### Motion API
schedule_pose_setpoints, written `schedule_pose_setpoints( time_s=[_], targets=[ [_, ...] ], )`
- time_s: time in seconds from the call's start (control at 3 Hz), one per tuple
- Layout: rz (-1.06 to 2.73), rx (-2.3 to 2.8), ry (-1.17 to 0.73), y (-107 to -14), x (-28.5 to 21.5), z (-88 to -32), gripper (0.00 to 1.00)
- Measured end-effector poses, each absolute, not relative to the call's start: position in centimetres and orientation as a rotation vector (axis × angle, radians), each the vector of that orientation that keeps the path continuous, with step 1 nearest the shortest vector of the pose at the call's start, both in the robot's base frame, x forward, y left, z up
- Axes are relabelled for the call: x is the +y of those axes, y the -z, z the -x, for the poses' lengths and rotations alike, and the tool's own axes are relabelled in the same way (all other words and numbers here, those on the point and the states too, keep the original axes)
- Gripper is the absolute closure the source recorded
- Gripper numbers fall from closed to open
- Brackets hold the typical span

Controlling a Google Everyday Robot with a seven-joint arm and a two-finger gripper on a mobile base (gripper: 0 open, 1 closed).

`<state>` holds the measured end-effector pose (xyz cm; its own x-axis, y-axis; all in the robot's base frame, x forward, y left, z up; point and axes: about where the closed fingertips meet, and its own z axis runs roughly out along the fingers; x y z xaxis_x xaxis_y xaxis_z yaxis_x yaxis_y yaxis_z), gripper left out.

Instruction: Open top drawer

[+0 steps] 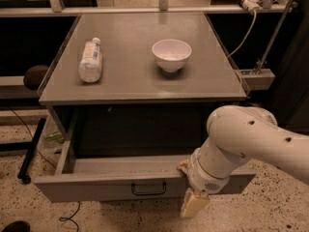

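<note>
The table (130, 79) is a flat mid grey, and the top drawer (87, 190) matches it, its loop handle (148, 189) black. A plain white bowl (171, 54) and a pale, cloudy bottle (91, 61) with a white cap show against the grey. The arm (246, 139) is creamy off-white with small dark dots. The gripper (194, 204), low in front of the drawer's right end, is yellowish tan. The floor (29, 211) is beige, speckled dark.
</note>
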<state>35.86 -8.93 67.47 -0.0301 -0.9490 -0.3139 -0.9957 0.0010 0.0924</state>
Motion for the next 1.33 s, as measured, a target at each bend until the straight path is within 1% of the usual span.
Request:
schedule_pose_setpoints(
  time_s=[0.67,1.0,1.33],
  targets=[
    [2.062,2.104,-0.434,-68.17,-9.11,-35.73,0.87],
    [2.052,2.101,-0.419,-68.53,-9.17,-35.37,1.00],
    [2.044,2.096,-0.409,-68.75,-9.20,-35.14,1.00]
  ],
)
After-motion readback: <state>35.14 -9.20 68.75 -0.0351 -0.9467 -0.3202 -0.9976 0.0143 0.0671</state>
